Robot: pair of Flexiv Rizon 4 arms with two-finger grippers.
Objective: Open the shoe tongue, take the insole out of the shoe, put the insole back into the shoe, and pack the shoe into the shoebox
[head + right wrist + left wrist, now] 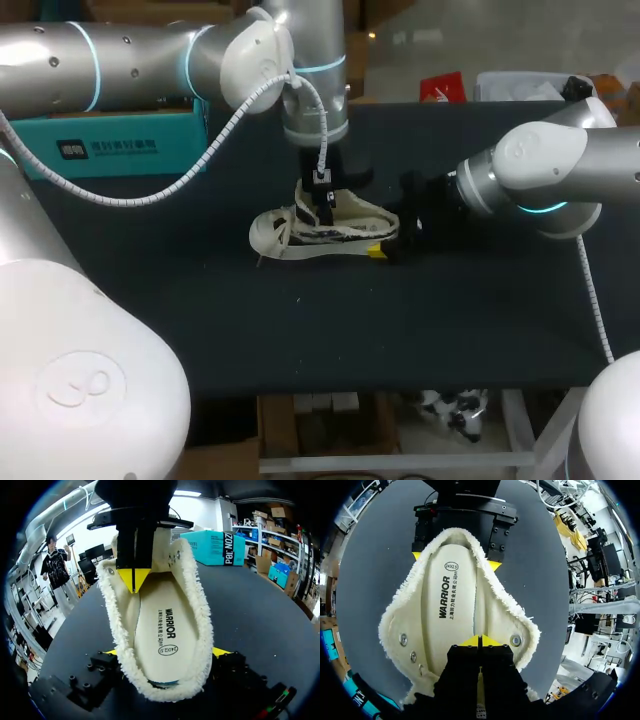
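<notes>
The shoe (pixel 320 232) is seen at the middle of the table (pixel 450 330), toe to 9 o'clock, its heel clamped from both sides by the right gripper (pixel 165 652) at 3 o'clock. The left gripper (pixel 480 641) is set from above, tips pressed together at the tongue end; what is pinched cannot be told. The fleecy upper is judged soft and light, the insole (pixel 445 610) thin and bendy, best taken by an edge. Most room is judged toward 6 o'clock; the shoebox (pixel 110 145) is found at 10 o'clock, near the far edge.
</notes>
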